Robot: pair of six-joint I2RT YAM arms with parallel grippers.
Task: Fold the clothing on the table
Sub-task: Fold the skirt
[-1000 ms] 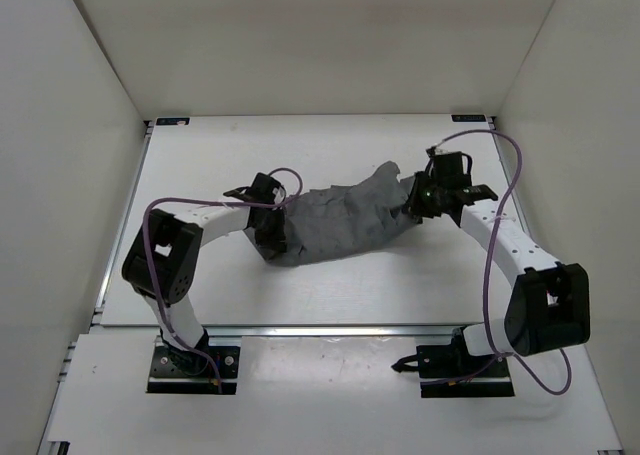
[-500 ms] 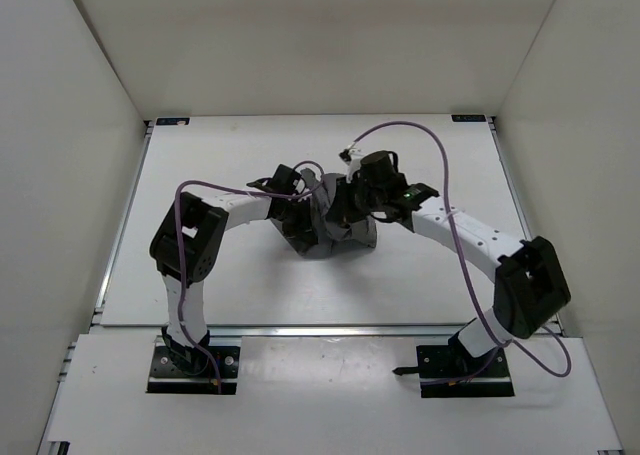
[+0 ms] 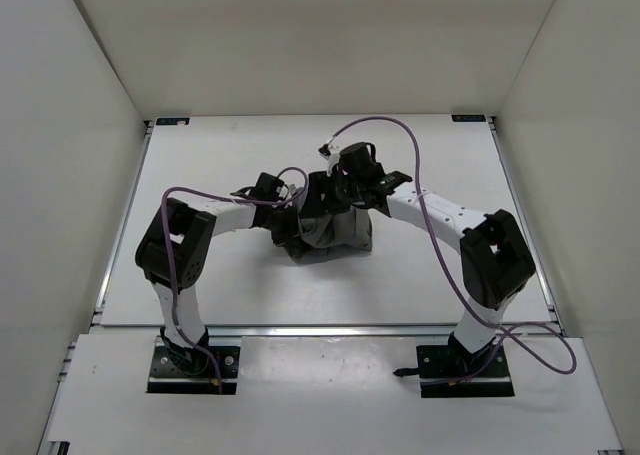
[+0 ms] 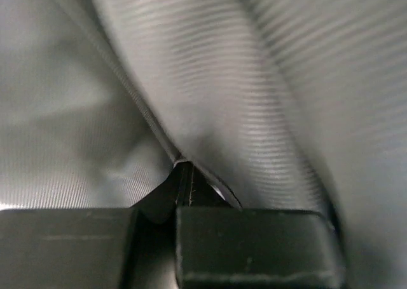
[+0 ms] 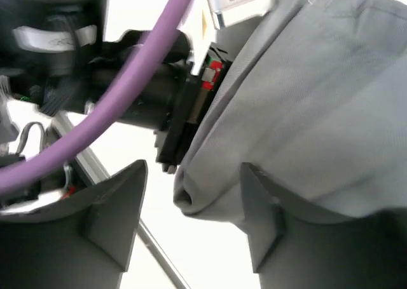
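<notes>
We see the grey garment (image 3: 335, 237) bunched into a crumpled heap near the middle of the white desk (image 3: 230, 285), with both arms reaching in to it from either side. The left pincer (image 4: 181, 168) is clamped tight on the cloth: in its wrist view the two dark fingers meet, and a thin ridge of fabric runs out from between their tips while ribbed grey folds fill the rest of the view. From above, that pincer sits at the heap's left edge, touching it. The right pincer (image 5: 194, 168) is at the top of the heap, and its fingers (image 5: 114, 219) stand apart at a middling width. A rolled edge of the garment lies in the gap between them, and we cannot see them pressing on it. Just beyond it, in the right wrist view, are the left arm's black wrist (image 5: 146, 86) and a purple cable (image 5: 108, 111) crossing in front.
</notes>
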